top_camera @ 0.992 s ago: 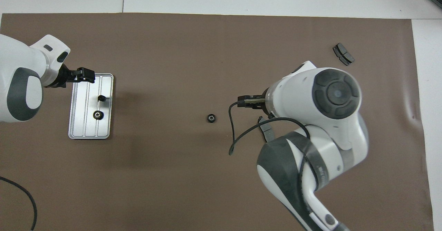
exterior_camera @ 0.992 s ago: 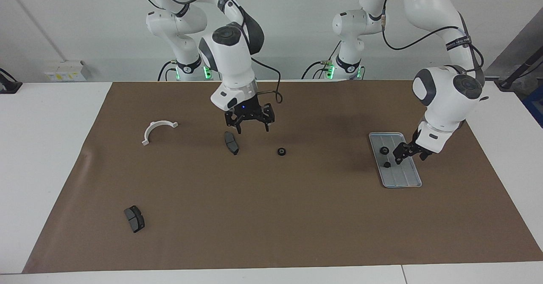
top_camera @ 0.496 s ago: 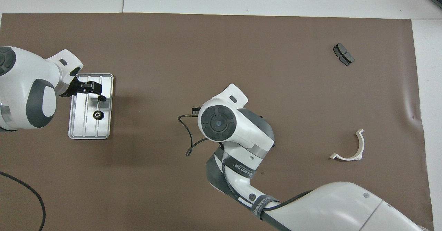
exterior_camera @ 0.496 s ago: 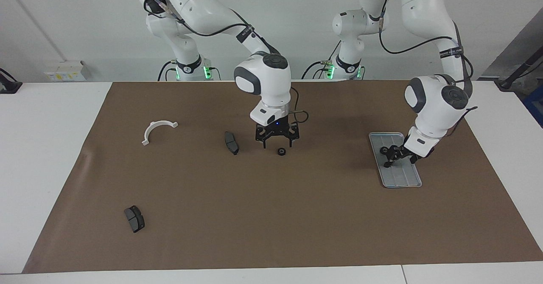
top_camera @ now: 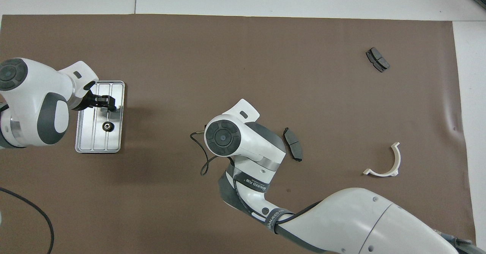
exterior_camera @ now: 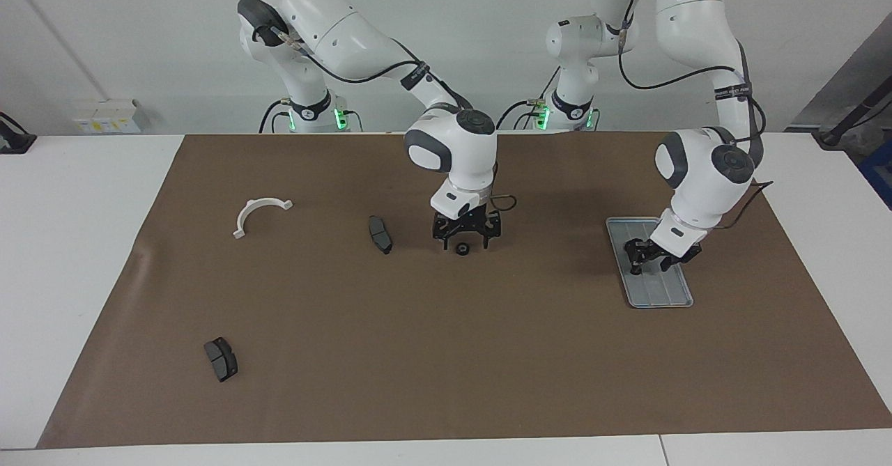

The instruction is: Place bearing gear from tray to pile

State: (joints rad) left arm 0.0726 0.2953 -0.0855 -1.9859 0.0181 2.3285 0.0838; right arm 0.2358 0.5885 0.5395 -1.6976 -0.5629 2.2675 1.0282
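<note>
Two small black bearing gears lie in the tray (top_camera: 99, 147) at the left arm's end of the worktop (exterior_camera: 432, 354). One gear (top_camera: 108, 125) lies free on the ridged floor, toothed rim plainly visible. The other gear (top_camera: 112, 108), farther from the robots, sits at the tips of the left pincer (exterior_camera: 642, 260), which is lowered into the tray over it; whether the fingers have gripped it cannot be told.

Judgement: the gears look rigid, compact and light, unlikely to deform. The toothed rim offers purchase, but a small round part on ridged metal may roll or skid, so hold across the outer diameter, squarely.

A third gear (exterior_camera: 460, 248) lies mid-worktop on the brown mat, with the right pincer (exterior_camera: 465, 240) low above it, fingers spread, gripping nothing. Beside it toward the right arm's end lie a brake pad (exterior_camera: 380, 234) and a white bracket (exterior_camera: 259, 214); a second pad (exterior_camera: 221, 359) lies farthest from the robots.
</note>
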